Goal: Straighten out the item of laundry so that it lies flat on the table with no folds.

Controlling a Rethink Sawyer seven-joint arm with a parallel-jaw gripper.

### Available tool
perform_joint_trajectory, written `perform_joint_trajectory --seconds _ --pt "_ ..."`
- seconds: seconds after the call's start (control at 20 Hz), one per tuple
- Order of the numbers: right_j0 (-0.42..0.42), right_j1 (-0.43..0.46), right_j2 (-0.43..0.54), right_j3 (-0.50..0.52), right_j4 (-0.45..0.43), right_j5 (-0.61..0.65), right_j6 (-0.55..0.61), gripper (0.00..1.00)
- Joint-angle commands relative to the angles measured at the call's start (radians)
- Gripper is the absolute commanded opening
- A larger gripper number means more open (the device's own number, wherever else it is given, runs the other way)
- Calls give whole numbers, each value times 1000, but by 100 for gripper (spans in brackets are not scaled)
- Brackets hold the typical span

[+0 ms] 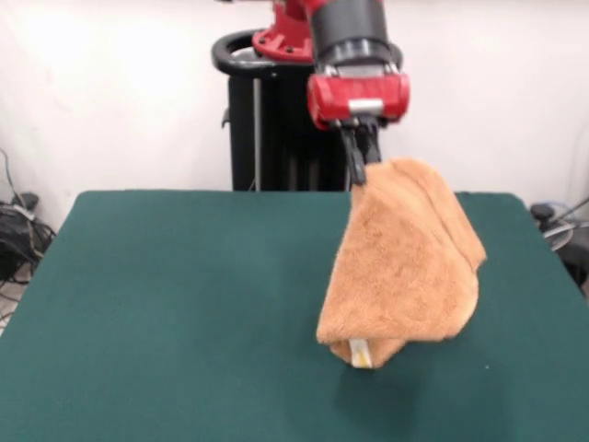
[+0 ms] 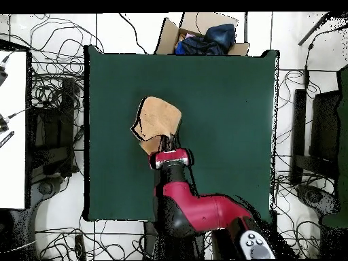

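A red-and-black robot arm's end effector (image 1: 359,164) pinches the top edge of an orange-tan towel (image 1: 405,267), its dark fingers closed on the cloth at upper centre of the front view. The towel hangs directly below and to the right of the end effector, draped in a loose cone, its bottom edge above the counter (image 1: 166,304) right of centre. Several folds run down its upper right side, and a small white tag (image 1: 361,352) shows at the bottom. The cloth is thick, fuzzy terry; the counter is covered in flat dark green felt. In the overhead view the towel (image 2: 159,118) appears as a bunched tan patch left of the counter's (image 2: 224,122) centre, with the end effector (image 2: 168,144) at its lower edge.
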Motion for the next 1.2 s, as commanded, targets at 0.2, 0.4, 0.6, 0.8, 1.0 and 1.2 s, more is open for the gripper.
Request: perform_joint_trajectory --seconds 0.2,0.4,0.6,0.8,1.0,1.2 --pt "97 122 2 17 8 -174 221 0" --pt "138 159 -28 -9 -46 -125 162 0" --pt "180 156 -42 -40 -141 75 51 0" --pt "163 146 22 -53 -231 217 59 0" --pt "119 122 125 -31 -282 269 136 0" --pt "122 122 159 -21 -289 277 172 0"
